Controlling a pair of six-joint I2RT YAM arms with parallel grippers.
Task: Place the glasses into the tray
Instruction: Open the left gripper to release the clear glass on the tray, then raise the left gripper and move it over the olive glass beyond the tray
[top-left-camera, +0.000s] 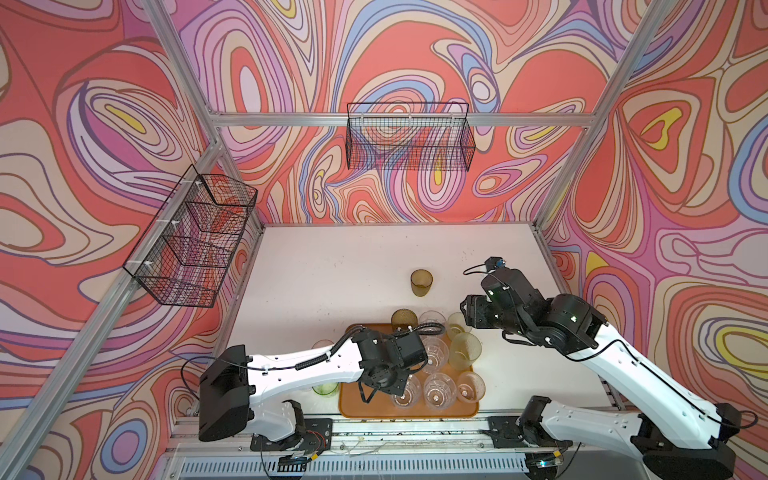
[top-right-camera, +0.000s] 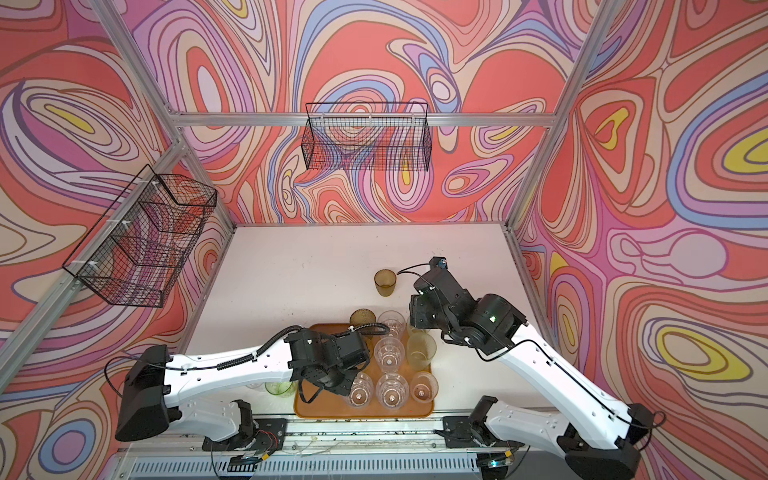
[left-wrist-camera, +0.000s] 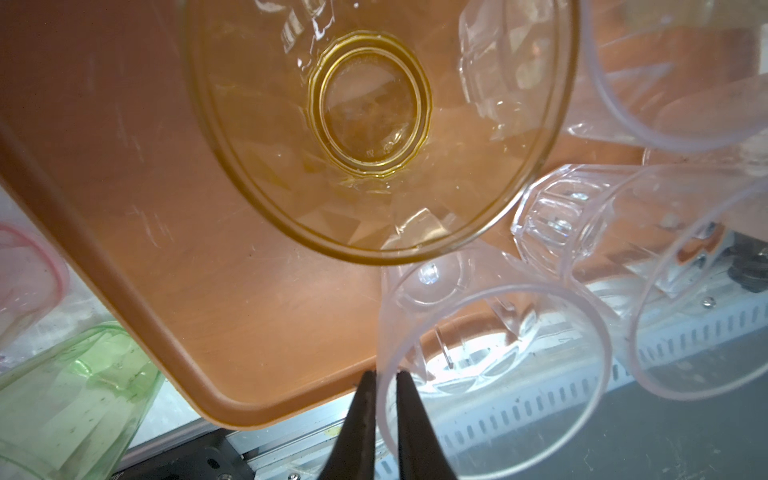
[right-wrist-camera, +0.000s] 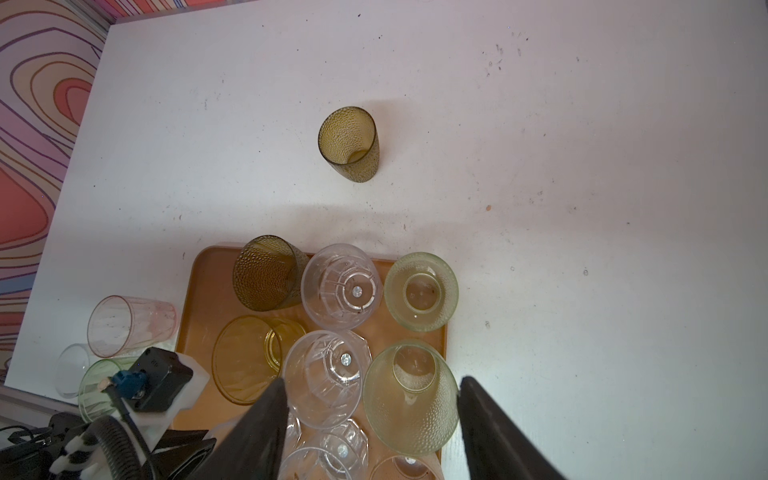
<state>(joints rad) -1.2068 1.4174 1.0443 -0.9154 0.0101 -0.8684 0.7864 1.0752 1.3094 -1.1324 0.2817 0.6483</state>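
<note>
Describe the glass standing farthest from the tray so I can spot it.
On the white table, look beyond the far edge of the orange-brown tray. An olive-brown dimpled tumbler stands upright there alone, touching nothing; its lookalike sits on the crowded tray.

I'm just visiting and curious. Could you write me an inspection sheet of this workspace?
surface: white table, scuffed and speckled.
job's things: orange tray holds about nine glasses; olive tumbler stands alone on the table; pink glass, clear glass and green glass beside it.
clutter: nothing seen.
grippers: left gripper nearly closed astride a clear tumbler rim, grip unclear; right gripper open, holding nothing.
cables: black hose along the left arm.
surroundings: swirly patterned walls; two black wire baskets.
</note>
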